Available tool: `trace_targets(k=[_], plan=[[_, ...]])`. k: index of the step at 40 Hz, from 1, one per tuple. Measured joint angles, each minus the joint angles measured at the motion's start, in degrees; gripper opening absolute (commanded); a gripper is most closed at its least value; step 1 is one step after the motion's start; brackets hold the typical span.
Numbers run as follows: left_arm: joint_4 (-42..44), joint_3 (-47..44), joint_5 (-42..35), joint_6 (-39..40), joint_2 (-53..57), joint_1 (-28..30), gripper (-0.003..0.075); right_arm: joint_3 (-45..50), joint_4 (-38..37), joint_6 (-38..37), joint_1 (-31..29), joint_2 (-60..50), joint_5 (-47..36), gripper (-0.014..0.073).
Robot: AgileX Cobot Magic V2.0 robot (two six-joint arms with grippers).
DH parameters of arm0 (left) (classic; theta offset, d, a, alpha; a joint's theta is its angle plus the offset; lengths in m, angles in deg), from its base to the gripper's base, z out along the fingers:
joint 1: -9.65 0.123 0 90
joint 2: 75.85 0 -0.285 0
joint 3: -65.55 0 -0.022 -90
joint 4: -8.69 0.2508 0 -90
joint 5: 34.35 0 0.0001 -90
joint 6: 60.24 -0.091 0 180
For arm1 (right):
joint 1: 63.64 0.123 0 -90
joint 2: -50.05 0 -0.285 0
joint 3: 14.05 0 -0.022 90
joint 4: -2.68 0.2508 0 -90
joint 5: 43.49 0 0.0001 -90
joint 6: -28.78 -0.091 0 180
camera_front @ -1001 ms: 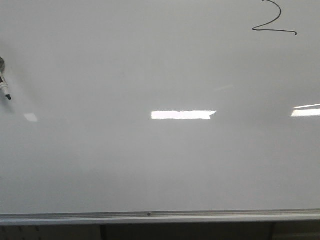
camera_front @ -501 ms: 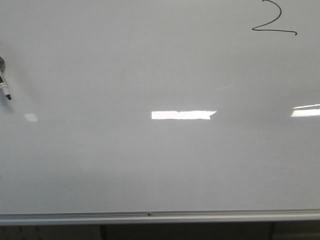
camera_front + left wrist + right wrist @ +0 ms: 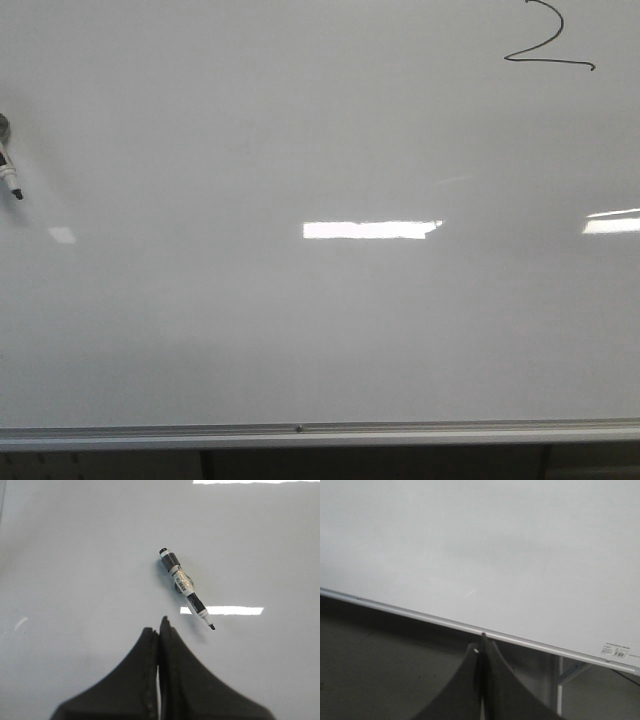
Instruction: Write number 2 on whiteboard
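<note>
A thin black number 2 is drawn at the top right of the whiteboard, its top cut by the frame edge. A white-and-black marker pen rests on the board, uncapped tip toward my left gripper; the front view shows only the marker's tip end at the far left edge. My left gripper hangs shut and empty a short way from the pen tip. My right gripper is shut and empty just off the board's silver rim. Neither gripper shows in the front view.
Bright light reflections lie across the glossy board. The silver bottom rim runs along the near edge, with dark floor below. A small label sits at a corner of the board, and a white support leg stands beneath.
</note>
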Motion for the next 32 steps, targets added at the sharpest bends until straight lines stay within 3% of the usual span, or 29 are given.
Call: trace_targets(k=[8,15,24,32], plan=[[0.00,0.00,0.00,0.00,0.00,0.00,-0.0020,12.08,5.65,8.02,-9.85,-6.41,-16.74,-0.0067],[0.00,0.00,0.00,0.00,0.00,0.00,-0.0020,25.52,6.16,9.31,-16.55,-13.59,-33.94,-0.0067],[0.00,0.00,0.00,0.00,0.00,0.00,-0.0020,40.66,6.58,9.44,-19.59,-19.17,-51.47,-0.0067],[0.00,0.00,0.00,0.00,0.00,0.00,-0.0019,45.79,6.94,9.44,-20.18,-19.41,-58.50,-0.0067]])
